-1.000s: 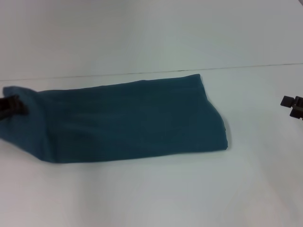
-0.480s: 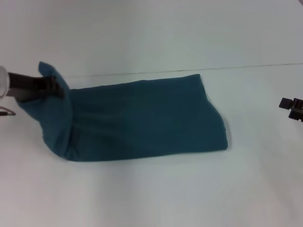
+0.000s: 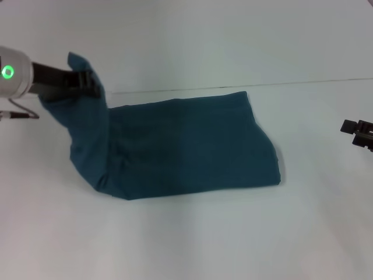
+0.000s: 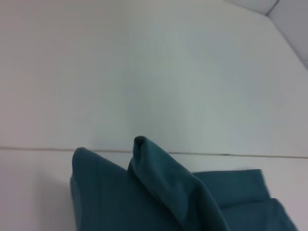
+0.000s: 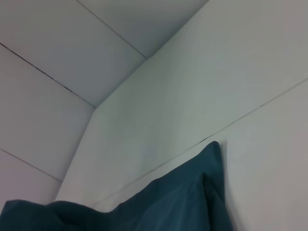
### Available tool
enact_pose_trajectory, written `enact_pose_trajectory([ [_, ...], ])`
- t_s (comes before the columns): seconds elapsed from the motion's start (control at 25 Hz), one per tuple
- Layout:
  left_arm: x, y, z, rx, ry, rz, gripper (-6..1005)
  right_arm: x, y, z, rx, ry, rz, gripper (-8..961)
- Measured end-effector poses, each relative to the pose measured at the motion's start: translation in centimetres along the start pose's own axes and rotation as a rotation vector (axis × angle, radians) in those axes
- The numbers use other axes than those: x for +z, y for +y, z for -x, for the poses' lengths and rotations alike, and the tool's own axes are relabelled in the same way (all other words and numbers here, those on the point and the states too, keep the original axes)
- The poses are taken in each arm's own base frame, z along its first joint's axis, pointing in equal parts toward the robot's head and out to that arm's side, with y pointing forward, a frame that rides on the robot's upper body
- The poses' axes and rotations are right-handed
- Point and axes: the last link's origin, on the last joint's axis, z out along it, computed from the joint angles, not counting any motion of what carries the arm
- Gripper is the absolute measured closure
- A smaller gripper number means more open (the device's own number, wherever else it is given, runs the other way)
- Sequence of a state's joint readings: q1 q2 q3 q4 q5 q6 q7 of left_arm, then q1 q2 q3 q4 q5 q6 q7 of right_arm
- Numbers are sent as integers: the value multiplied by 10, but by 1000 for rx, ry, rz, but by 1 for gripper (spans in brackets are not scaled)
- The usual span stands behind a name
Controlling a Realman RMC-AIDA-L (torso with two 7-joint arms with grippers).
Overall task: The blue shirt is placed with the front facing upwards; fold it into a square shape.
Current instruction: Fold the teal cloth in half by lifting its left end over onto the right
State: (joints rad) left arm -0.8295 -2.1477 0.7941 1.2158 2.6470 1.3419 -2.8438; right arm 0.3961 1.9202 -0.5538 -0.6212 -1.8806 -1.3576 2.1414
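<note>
On the left of the head view I have the left gripper (image 3: 87, 84) up off the surface (image 3: 192, 239), its jaws clamped on the left end of the blue shirt (image 3: 192, 146). That end hangs from the jaws as a raised flap, peaked above the grip and draping down to where the cloth meets the surface. The left wrist view shows the same thing from behind: two pinched folds of teal cloth standing up, the flat part running away beyond them.

Moving across: the rest of the shirt lies flat in the middle of the surface as a long band (sleeves and lettering are out of sight, so I judge the lengthwise folds are already made). Its right end is slanted, with a slightly rounded near corner reaching further right than the far one.

I read this as the final crosswise fold in hand, the lifted left end about to go over onto the right half. What I need next, as I see it, is to carry that end rightward, low and level, until its edge lines up with the right end, then let go without dragging the lower layer.

Far right, the right gripper (image 3: 360, 133) sits at the frame edge, well apart from the cloth, idle; I cannot tell how its jaws stand.
</note>
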Motion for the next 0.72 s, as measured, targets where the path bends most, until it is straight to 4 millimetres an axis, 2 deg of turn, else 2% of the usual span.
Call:
enact_pose_trajectory([
  [0.32,-7,38,-13,79,3,41,957,0,1,-1,0,2,4,159],
  [0.4,-7,41,-14,84,3,43,957,0,1,-1,1,2,4,159],
  [0.44,-5,52,-17,108,0,55,957,0,1,-1,0,2,4,159],
  [0.72,10,81,-21,155,-24,93,958,0,1,0,0,3,6,160],
])
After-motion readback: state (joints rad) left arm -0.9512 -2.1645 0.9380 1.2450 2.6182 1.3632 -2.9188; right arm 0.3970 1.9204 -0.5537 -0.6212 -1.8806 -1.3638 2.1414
